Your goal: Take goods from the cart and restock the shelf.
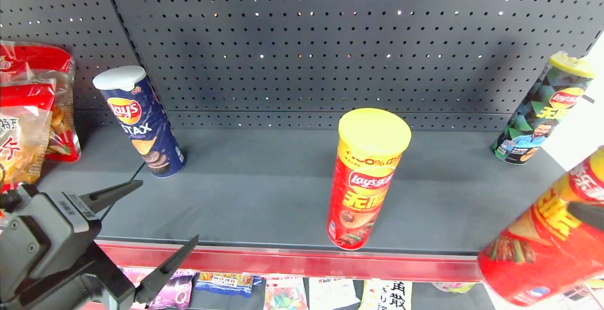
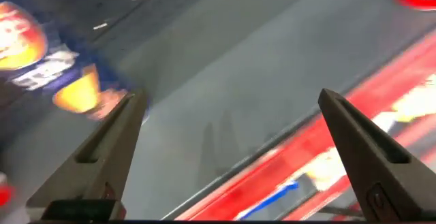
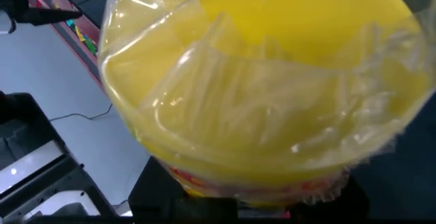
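Now: right arm holds a can just short of the shelf's right end

Left end first. Snack bags stand at the far left of the shelf. The left gripper hangs over the red lip, jaws spread wide with nothing between them. In the left wrist view its two fingers frame bare shelf floor. A blue can stands beyond it near the back panel, white lid up.

Centre. A standing red can sits close to the front edge, upright, yellow lid on top.

Right end. A dark can stands at the back. The held red can is in front of the lip and higher than the shelf floor, well apart from both neighbours. The right gripper is clamped on it: one dark finger crosses the label, and the right wrist view looks onto the can's yellow lid.

Key relation. The free floor between the standing red can and the dark can lies ahead of the held red can, below it and to its left. The right arm is much the nearer of the two.

Axis. The held red can is tilted, base down and to the left, lid end up and to the right. Judgement: it needs carrying over the lip and turning upright before it is set down.
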You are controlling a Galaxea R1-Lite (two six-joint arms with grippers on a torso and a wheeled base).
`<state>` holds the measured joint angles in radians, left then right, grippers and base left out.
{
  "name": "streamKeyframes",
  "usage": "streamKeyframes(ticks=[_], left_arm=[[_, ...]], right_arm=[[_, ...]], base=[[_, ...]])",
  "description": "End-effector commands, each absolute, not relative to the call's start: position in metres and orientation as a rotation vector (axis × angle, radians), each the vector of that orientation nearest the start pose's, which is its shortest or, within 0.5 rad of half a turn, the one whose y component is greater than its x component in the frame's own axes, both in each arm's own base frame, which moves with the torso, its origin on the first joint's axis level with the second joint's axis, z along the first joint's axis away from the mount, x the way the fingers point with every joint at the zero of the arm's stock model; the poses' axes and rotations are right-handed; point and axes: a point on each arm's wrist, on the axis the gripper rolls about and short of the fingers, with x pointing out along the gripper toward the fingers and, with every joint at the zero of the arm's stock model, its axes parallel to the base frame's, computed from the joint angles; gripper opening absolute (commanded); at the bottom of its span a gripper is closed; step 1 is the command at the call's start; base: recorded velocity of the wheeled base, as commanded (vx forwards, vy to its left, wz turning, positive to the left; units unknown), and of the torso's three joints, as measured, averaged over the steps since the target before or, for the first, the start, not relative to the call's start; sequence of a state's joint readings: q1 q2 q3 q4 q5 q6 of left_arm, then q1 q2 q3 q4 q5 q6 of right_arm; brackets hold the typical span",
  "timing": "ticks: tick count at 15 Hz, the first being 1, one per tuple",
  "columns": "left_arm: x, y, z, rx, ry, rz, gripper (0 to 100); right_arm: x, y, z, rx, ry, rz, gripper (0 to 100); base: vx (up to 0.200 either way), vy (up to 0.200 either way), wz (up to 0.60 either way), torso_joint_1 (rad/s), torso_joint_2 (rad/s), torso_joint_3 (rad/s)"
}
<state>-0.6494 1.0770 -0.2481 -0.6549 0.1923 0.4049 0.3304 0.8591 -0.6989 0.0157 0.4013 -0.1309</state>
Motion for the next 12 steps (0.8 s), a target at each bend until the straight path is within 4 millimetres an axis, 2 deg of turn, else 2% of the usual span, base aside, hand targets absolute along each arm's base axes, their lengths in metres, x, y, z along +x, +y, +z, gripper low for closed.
streamKeyframes(ticks=[1,3,5,6,7,10,12], left_arm=[[0.111,-0.080,0.165,0.472,0.090,-0.519,100],[0.117,-0.082,0.162,0.465,0.117,-0.506,100],[0.113,-0.083,0.158,0.449,0.138,-0.532,100],[0.113,-0.083,0.157,0.439,0.144,-0.531,100],[0.114,-0.083,0.156,0.373,0.166,-0.524,100],[0.112,-0.082,0.154,0.324,0.205,-0.520,100],[0.113,-0.083,0.154,0.326,0.209,-0.518,100]], right_arm=[[0.129,0.059,0.252,-0.120,0.187,0.778,0],[0.168,0.074,0.250,-0.121,0.172,0.771,0],[0.199,0.086,0.249,-0.120,0.195,0.774,0],[0.205,0.088,0.249,-0.119,0.202,0.774,0],[0.227,0.095,0.249,-0.119,0.211,0.773,0],[0.260,0.106,0.256,-0.116,0.182,0.771,0],[0.273,0.111,0.251,-0.119,0.201,0.772,0]], base=[[0.000,0.000,0.00,0.000,0.00,0.000],[0.000,0.000,0.00,0.000,0.00,0.000],[0.000,0.000,0.00,0.000,0.00,0.000],[0.000,0.000,0.00,0.000,0.00,0.000],[0.000,0.000,0.00,0.000,0.00,0.000],[0.000,0.000,0.00,0.000,0.00,0.000],[0.000,0.000,0.00,0.000,0.00,0.000]])
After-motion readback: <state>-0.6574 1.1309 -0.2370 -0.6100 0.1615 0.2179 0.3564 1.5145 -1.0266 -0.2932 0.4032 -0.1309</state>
